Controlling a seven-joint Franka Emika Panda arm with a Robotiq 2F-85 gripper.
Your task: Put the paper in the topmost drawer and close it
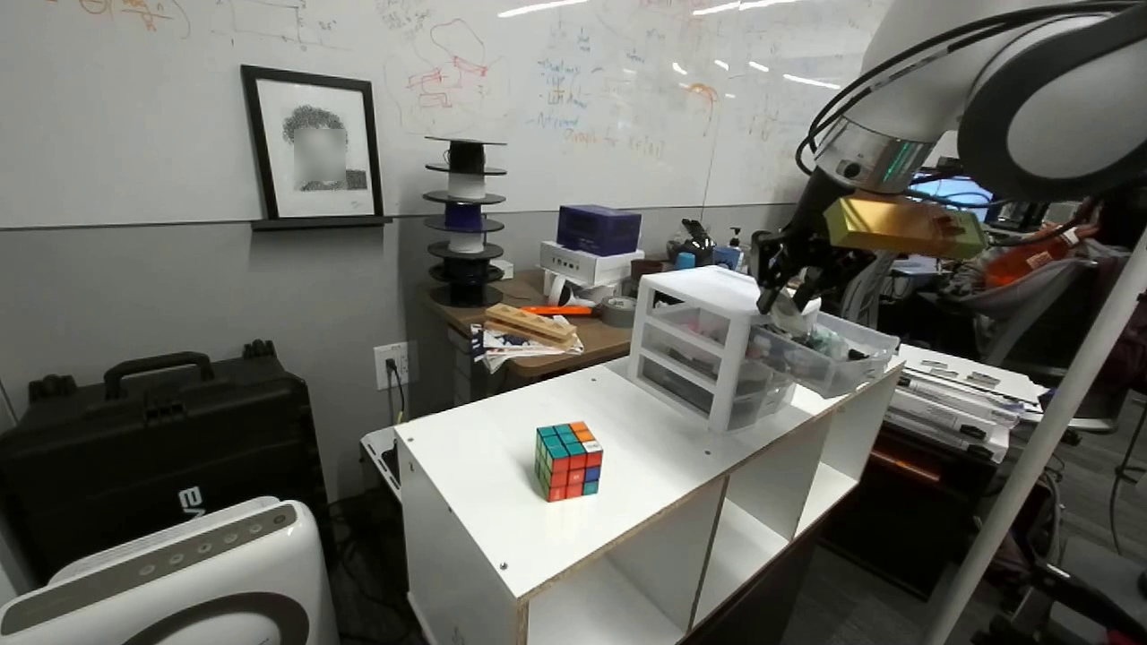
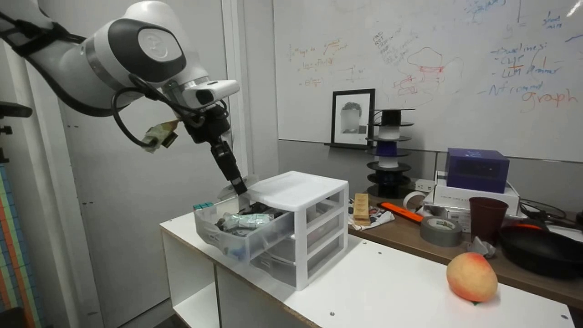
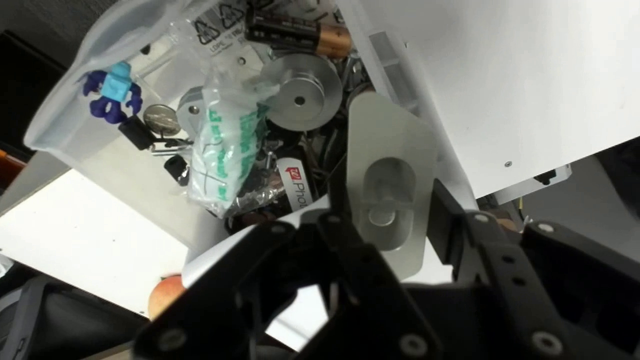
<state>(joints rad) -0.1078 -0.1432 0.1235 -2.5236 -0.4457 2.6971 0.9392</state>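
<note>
The topmost drawer (image 1: 865,345) is pulled well out of the white unit (image 2: 300,187) and holds small clutter. Its clear wall also shows in an exterior view (image 2: 271,239) and in the wrist view (image 3: 65,115). My gripper (image 1: 782,300) is above the drawer, close to the unit's top edge; it also shows in an exterior view (image 2: 241,187). In the wrist view its fingers (image 3: 390,207) are closed on the edges of the paper (image 3: 387,130). There this whitish-grey piece looks flat, with a rounded hollow. The paper (image 1: 793,315) hangs above the drawer's contents.
A Rubik's cube (image 1: 568,461) stands on the white cabinet top (image 1: 484,466). A peach-coloured fruit (image 2: 472,277) lies at its opposite end. A bag with green print (image 3: 227,150) and a battery (image 3: 300,34) lie in the drawer. A brown desk (image 2: 423,243) stands behind.
</note>
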